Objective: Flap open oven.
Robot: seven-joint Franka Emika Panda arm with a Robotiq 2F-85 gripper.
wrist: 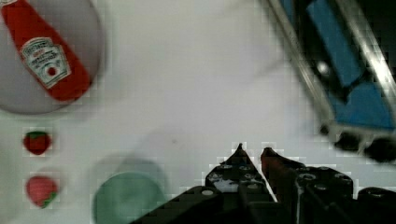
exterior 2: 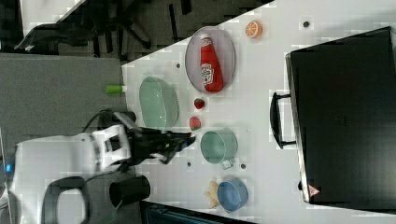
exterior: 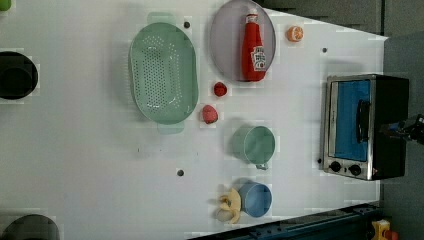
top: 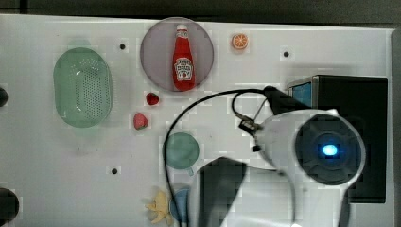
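Observation:
The oven [exterior: 387, 100] stands at the left view's right edge of the white table, its blue glass door [exterior: 350, 120] upright against the silver frame, with a dark bar handle [exterior 2: 275, 119] and black knobs [exterior: 345, 168]. In the top view its black top [top: 359, 99] is partly covered by my arm. My gripper [wrist: 253, 149] hangs over the table in front of the door [wrist: 348, 74], apart from it. The fingertips [wrist: 240, 150] stand a narrow gap apart with nothing between them. In the right view the gripper [exterior 2: 188, 138] points toward the oven [exterior 2: 345, 116].
A ketchup bottle [top: 183, 59] lies on a grey plate [top: 153, 52]. A green colander [top: 82, 87], two strawberries [top: 152, 99], an orange slice [top: 239, 41], a green cup [top: 182, 150], a blue cup [exterior: 255, 199] and a banana peel [exterior: 229, 205] are spread over the table.

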